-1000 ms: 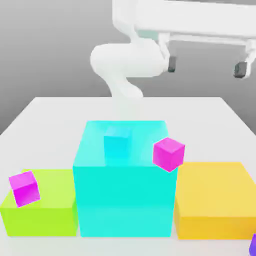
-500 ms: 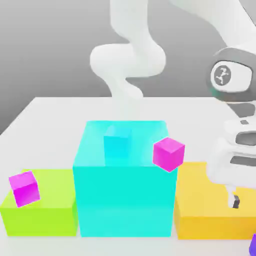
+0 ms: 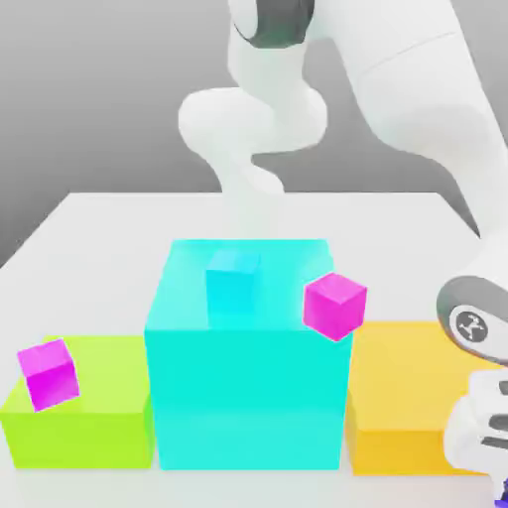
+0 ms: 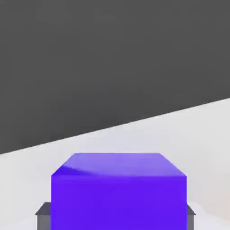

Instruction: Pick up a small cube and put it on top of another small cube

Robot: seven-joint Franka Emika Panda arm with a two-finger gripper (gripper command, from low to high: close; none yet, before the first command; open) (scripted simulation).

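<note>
Low at the exterior view's bottom right corner, the gripper is sitting down at table level, its 2 dark fingers flanking the small cube on either side — whether they are pressing on it or merely standing beside it cannot be told. That indigo cube is resting on the white table, just in front of the orange block. The arm is arching over from its base behind the big cyan block and dropping steeply, wrist folded downward. Compared with 0.5 s ago, the hand is sitting lower and nearer the corner (its wrist joint now beside the orange block). Both magenta cubes and the small cyan cube are lying where they were — unchanged.
</note>
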